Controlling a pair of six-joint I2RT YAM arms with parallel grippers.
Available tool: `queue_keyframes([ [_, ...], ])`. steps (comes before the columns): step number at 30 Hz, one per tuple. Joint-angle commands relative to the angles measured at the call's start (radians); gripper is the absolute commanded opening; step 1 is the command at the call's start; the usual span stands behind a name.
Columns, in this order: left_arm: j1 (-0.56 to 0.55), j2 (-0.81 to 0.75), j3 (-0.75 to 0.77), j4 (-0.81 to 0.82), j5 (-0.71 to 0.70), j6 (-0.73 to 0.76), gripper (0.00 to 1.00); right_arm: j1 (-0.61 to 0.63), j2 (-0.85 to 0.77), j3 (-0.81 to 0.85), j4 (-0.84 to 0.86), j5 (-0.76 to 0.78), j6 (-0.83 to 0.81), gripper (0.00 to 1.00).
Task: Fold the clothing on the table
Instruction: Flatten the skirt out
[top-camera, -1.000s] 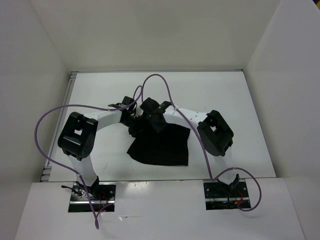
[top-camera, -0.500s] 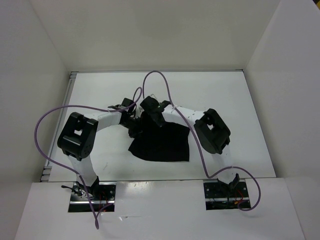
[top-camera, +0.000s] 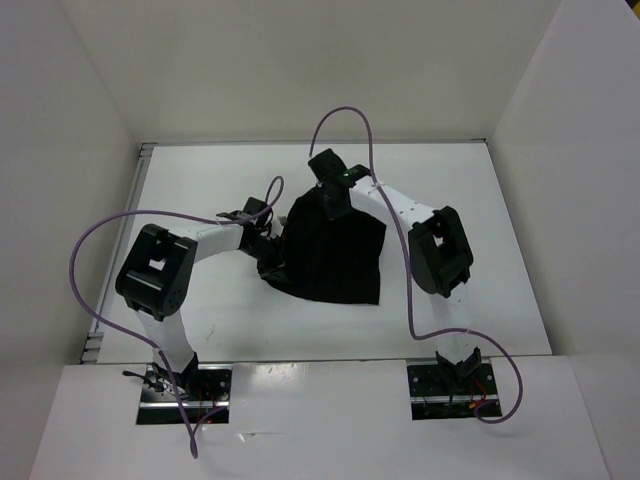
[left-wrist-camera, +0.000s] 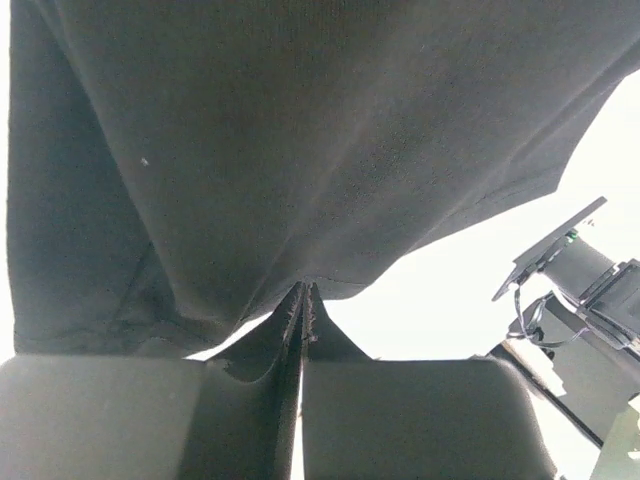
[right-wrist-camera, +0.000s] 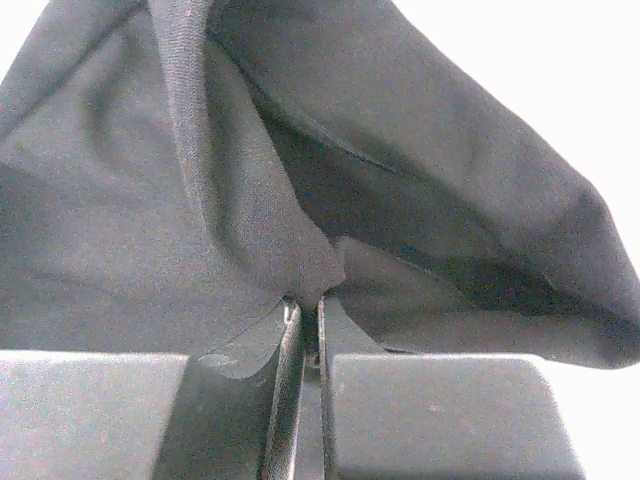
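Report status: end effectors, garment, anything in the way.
Left end effector shut on black garment, left edge. Right end effector shut on its far edge. Garment spread between them over table. No obstruction seen.

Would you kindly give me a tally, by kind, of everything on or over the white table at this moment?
Clothing, black: 1
Robot hands, the left hand and the right hand, each pinching the cloth: 2
Purple cables: 2
Table, white: 1
Total: 6
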Motion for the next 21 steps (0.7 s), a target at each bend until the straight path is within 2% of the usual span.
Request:
queue_keyframes([
  [1, 0.003, 0.027, -0.007, 0.000, 0.024, -0.009, 0.00, -0.008, 0.033, 0.082, -0.021, -0.078, -0.013, 0.12],
  [5, -0.006, 0.027, -0.007, 0.000, 0.024, -0.009, 0.00, -0.028, 0.074, 0.138, -0.021, -0.089, -0.024, 0.15],
  [8, -0.006, 0.027, 0.003, 0.000, 0.024, -0.009, 0.00, -0.063, 0.097, 0.188, -0.030, -0.121, -0.024, 0.23],
  [10, -0.006, 0.027, 0.003, 0.000, 0.024, -0.009, 0.00, -0.077, 0.110, 0.211, -0.030, -0.136, -0.033, 0.23],
  [15, -0.006, 0.027, 0.003, 0.000, 0.024, 0.000, 0.00, -0.100, 0.180, 0.320, -0.070, -0.147, -0.033, 0.30],
  [19, -0.006, 0.036, 0.012, -0.009, 0.024, 0.000, 0.00, -0.120, 0.219, 0.385, -0.061, -0.136, -0.042, 0.32],
  [21, -0.006, 0.036, 0.012, -0.018, 0.024, 0.000, 0.00, -0.147, 0.249, 0.435, -0.073, -0.109, -0.042, 0.28],
])
